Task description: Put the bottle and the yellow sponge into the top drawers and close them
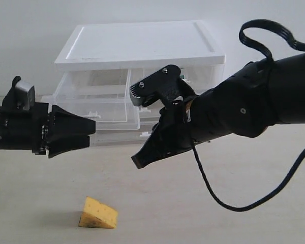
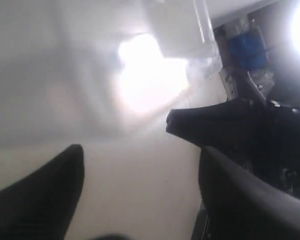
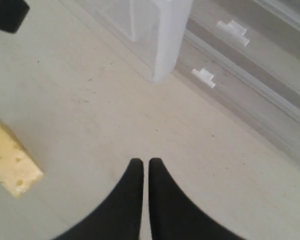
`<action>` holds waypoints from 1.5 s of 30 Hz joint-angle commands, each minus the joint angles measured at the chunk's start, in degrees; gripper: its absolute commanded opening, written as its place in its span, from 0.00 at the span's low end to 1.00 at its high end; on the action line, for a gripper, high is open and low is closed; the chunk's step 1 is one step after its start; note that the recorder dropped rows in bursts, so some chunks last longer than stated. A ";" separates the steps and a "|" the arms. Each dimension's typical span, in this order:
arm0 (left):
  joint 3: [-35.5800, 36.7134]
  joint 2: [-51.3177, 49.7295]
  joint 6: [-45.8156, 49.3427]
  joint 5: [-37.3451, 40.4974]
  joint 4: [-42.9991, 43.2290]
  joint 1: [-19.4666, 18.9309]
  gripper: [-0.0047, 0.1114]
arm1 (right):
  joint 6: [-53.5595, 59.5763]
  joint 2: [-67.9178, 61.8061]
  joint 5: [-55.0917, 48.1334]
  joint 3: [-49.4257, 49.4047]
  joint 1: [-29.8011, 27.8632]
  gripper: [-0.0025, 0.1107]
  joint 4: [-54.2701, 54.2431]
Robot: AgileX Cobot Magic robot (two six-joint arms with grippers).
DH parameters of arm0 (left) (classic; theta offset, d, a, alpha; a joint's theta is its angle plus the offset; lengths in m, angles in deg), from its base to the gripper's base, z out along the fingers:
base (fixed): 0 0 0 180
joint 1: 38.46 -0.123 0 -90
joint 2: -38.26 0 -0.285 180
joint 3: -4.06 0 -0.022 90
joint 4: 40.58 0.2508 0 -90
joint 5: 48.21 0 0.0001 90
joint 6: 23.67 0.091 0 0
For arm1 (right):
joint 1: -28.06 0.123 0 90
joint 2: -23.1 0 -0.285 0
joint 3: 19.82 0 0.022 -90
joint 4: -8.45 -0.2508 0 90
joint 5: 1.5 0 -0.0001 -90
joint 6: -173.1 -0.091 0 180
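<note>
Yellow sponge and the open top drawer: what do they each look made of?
The yellow sponge looks like soft foam with a matte finish: its faces are pitted with small dark pores. The open top drawer appears to be rigid, translucent plastic, fairly glossy: light and shapes behind it show faintly through its walls.

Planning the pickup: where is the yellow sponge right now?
In the exterior view the yellow sponge lies on the table at lower left, below the left tool and apart from the drawer unit.
</note>
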 commanded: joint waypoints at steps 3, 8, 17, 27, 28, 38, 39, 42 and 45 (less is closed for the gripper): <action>3.86 0.53 -4.99 -6.97 15.17 -0.13 0.54 | -1.49 -1.61 -0.60 -0.15 2.02 0.40 -2.74; 6.88 0.53 -7.24 -22.97 16.34 -0.13 0.52 | 1.11 -9.12 4.56 -0.15 8.77 0.45 -2.52; 6.88 0.53 -7.59 -24.94 16.62 -0.13 0.52 | 2.03 -13.09 10.86 0.18 11.66 0.45 -4.54; 6.88 0.53 -7.59 -24.82 15.39 -0.13 0.52 | 2.96 -15.71 17.50 1.34 16.11 0.45 -4.54; 6.88 0.53 -7.59 -24.82 15.39 -0.13 0.52 | 3.09 -16.16 18.01 1.34 16.11 0.45 -4.54; 6.88 0.53 -7.29 -24.93 15.39 -0.13 0.52 | 6.60 -20.86 21.42 1.34 16.11 0.45 -4.54; 6.88 0.53 -7.29 -24.93 15.39 -0.13 0.52 | 6.60 -21.21 21.43 1.34 16.11 0.45 -4.54; 6.88 0.53 -7.29 -24.93 15.39 -0.13 0.52 | 6.60 -22.04 21.58 1.42 16.11 0.45 -4.54; 6.88 0.53 -7.29 -24.93 15.39 -0.13 0.52 | 6.60 -22.50 21.71 1.42 16.11 0.45 -4.54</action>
